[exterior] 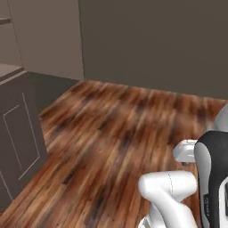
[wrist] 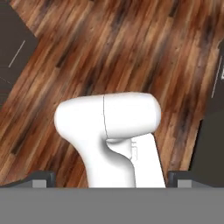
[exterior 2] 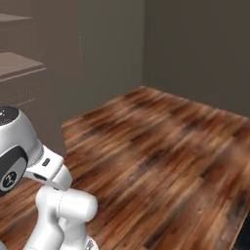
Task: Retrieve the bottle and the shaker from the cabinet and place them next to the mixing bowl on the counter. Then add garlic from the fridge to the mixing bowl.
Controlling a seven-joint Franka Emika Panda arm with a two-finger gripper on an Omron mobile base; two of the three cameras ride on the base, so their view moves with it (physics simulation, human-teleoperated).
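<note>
Gripper (wrist: pixel 112 178): two small dark fingertips (wrist: pixel 43 178) at the lower corners of the hand view, set wide apart, jaws fully open, nothing between them. The hand looks down at the floor.

Arm (exterior: pixel 171 189): white links with dark joints, folded low at the lower right of the left base view; seen also at the lower left of the right base view.

Floor (exterior: pixel 116 133): reddish-brown wood planks with dark streaks, running diagonally from the arm to the far walls; bare where visible.

Base cabinet (exterior: pixel 20 133): taupe-brown, panelled door, standing at the left edge of the left base view beside the floor. A flat top (exterior: pixel 9 70) shows above it; whether this is the counter cannot be told, as its surface is seen edge-on and in shade. The same unit (exterior 2: pixel 29 97) appears at the left of the right base view, just behind the arm.

Dark panels (wrist: pixel 11 48): at the upper left and right edges of the hand view, bordering the floor; likely cabinet fronts, detail too dim to confirm.

Walls (exterior: pixel 151 44): plain grey-brown, meeting in a corner (exterior 2: pixel 144 44) beyond the floor, farthest from the robot.
</note>
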